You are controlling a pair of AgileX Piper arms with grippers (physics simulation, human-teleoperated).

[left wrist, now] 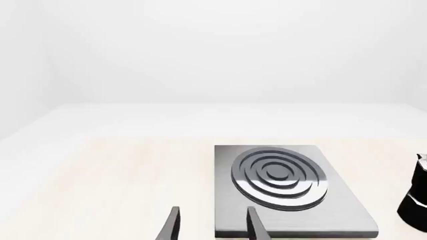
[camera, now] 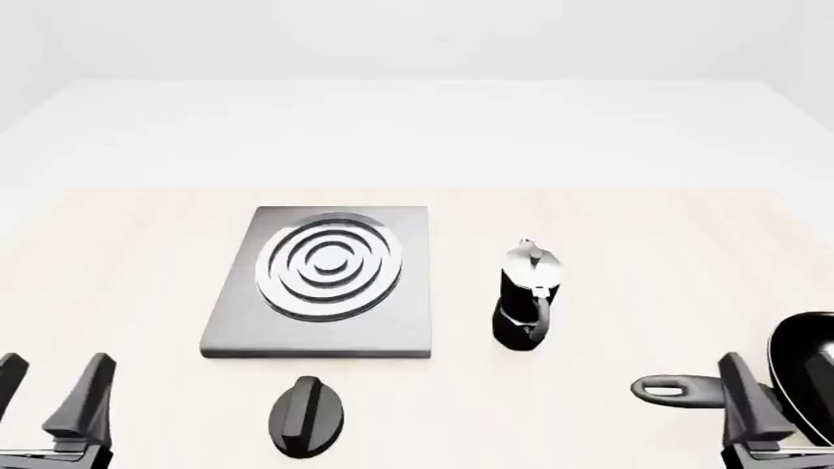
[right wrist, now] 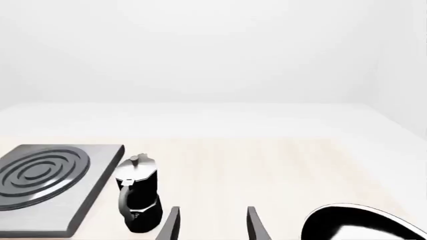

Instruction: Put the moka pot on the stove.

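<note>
— Where's the moka pot (camera: 528,295) from where you're standing?

— Upright on the table (camera: 626,244), ahead of the right gripper (camera: 782,415) and off to its left. It's just beside the stove (camera: 326,283) but not touching; a strip of bare table runs between them. Its lid is down, so I can't tell what's inside, if anything. The black handle faces back toward the arms.

— And the stove itself?

— Flat on the table, ahead of the left gripper (camera: 46,396) and to that gripper's right. Nothing sits on the burner rings (camera: 328,265). In the left wrist view the stove (left wrist: 287,192) fills the space just past one finger, with the pot (left wrist: 417,197) only a sliver at the frame's edge.

— Are the grippers holding anything?

— No. The left gripper has its fingers spread wide with only air between them. In the right wrist view the right gripper (right wrist: 212,225) is likewise spread and bare, the pot (right wrist: 138,192) standing just outside one finger.

— What's that dark thing by the right arm?

— A black frying pan (camera: 808,376), close against the right gripper, its long handle (camera: 678,389) pointing left toward the pot. What I can see of its bowl looks bare, though part runs out of frame. There's also a black oval knob (camera: 307,415) on the table, just short of the stove's near edge, between the two grippers and nearer the left one.
</note>
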